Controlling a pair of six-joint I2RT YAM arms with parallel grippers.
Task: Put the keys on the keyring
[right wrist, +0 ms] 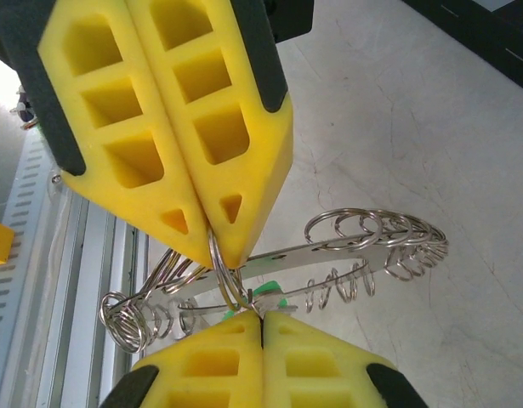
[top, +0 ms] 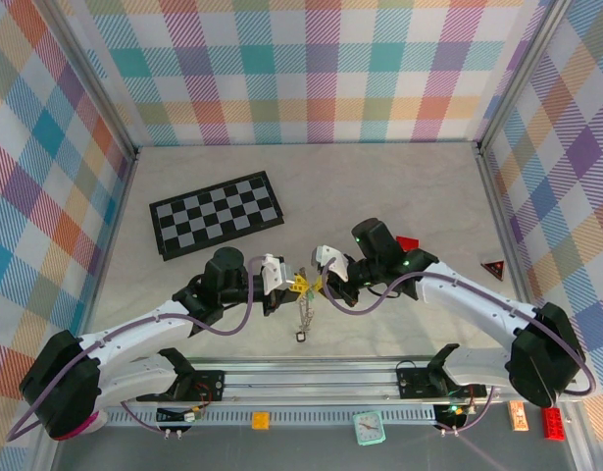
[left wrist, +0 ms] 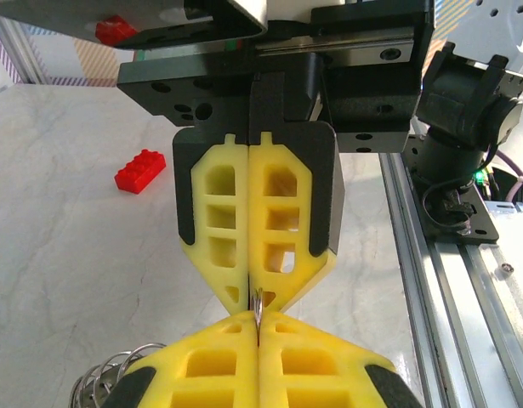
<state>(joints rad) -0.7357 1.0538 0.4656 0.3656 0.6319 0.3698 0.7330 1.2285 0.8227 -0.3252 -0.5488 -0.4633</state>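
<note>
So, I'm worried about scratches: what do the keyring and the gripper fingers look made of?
The keyring looks like bare polished metal, probably steel: thin silvery wire loops with bright glints. The left gripper's fingers look like matte yellow moulded plastic or rubber with hollow pockets, backed in black. I can't tell how soft they are.

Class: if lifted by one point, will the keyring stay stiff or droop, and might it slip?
Probably stiff: the keyring is a long metal band with small loops along it, and part hangs from the left gripper and right gripper. Thin polished wire may slip between the yellow fingers.
</note>
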